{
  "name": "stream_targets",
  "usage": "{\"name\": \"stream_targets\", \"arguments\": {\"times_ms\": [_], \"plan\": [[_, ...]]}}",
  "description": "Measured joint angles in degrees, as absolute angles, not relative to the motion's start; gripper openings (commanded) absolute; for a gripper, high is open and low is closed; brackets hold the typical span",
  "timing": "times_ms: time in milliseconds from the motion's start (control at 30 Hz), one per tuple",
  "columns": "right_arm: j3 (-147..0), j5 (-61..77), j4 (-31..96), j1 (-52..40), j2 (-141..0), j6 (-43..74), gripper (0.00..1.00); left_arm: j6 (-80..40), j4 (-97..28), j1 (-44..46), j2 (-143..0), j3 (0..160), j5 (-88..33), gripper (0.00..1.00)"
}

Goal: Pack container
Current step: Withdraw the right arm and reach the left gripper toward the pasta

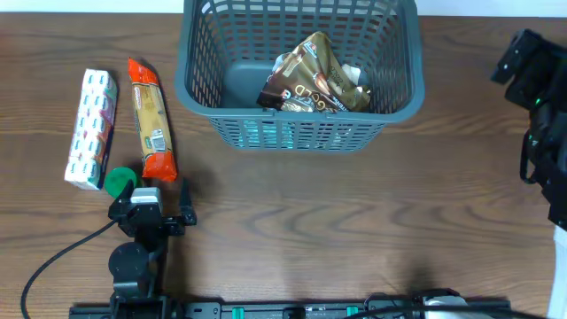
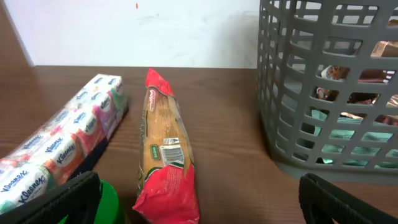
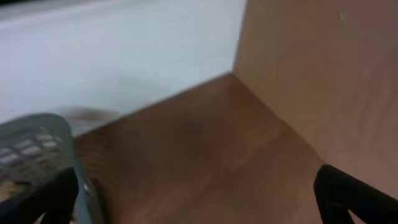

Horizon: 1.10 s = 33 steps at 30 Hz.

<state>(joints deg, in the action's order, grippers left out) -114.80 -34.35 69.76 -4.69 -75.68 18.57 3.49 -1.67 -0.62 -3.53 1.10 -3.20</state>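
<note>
The grey-blue lattice basket stands at the back middle of the table; it also shows in the left wrist view and at the left edge of the right wrist view. A brown-gold snack bag lies inside it. A red-and-tan biscuit packet and a white tissue pack lie to the basket's left. My left gripper is open just in front of the biscuit packet's near end. My right gripper is open and empty at the far right.
A green round object lies by my left gripper's left finger, next to the tissue pack. A black cable runs at the front left. A light wall panel stands right of my right gripper.
</note>
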Motion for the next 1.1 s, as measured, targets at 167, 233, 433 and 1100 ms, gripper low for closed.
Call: {"name": "stream_targets", "arguments": {"times_ms": [167,233,433,1100], "plan": [[-114.8,-39.0,75.7,-2.5,-75.7,22.5,0.99,3.5,-1.7,-0.6,-3.5,1.1,-3.2,0.99],[-114.8,-40.2,77.6,-0.8,-75.7,23.5,0.99,3.5,-1.7,-0.6,-3.5,1.1,-3.2,0.99],[-114.8,-41.5,80.4,3.4,-75.7,24.4,0.99,3.5,-1.7,-0.6,-3.5,1.1,-3.2,0.99],[-114.8,-42.0,80.5,3.7,-75.7,24.9,0.99,-6.7,-40.6,-0.6,-20.6,34.2,5.3,0.98]]}}
